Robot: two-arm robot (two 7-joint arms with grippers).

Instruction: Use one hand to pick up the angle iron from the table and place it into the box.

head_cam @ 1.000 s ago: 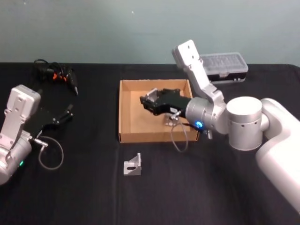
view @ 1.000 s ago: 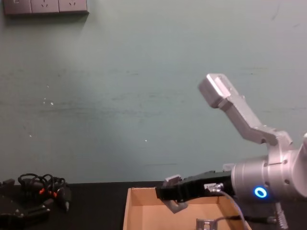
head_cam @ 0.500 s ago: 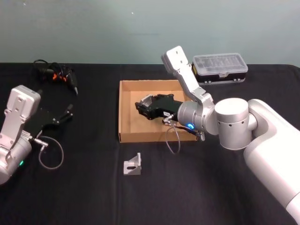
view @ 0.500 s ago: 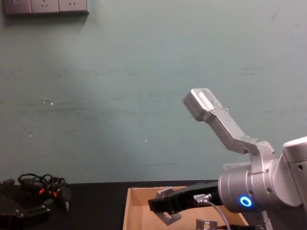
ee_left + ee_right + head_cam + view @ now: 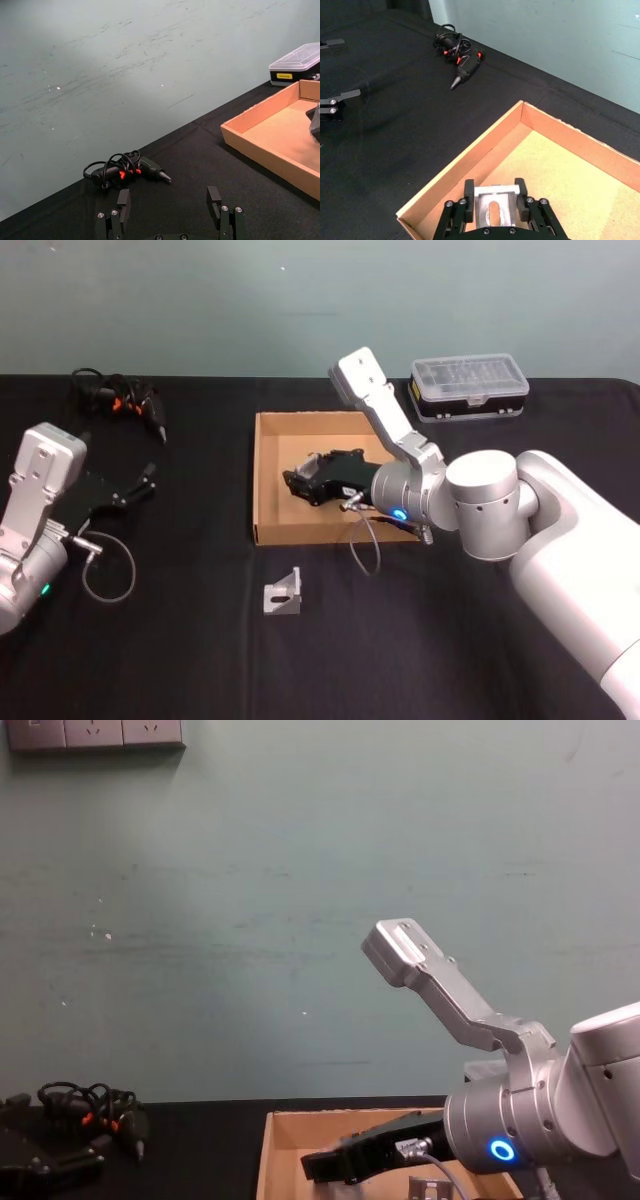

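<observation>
My right gripper point(image 5: 297, 483) reaches low into the tan cardboard box point(image 5: 256, 480), over its left half. In the right wrist view this gripper point(image 5: 494, 194) is shut on a silver angle iron point(image 5: 493, 212) held just above the box floor, near the box's wall point(image 5: 470, 156). Another angle iron point(image 5: 283, 592) lies on the black table point(image 5: 190, 650) in front of the box. The left gripper point(image 5: 143, 484) is parked at the table's left, and its fingers point(image 5: 214, 199) are spread open.
A clear-lidded black organizer case point(image 5: 468, 384) stands behind the box to the right. A tangle of black cables with red bits point(image 5: 117, 398) lies at the back left. A small metal piece point(image 5: 430, 1188) rests inside the box near its right side.
The right gripper, still holding the angle iron, has moved left and lower into the box. The left arm has not moved.
</observation>
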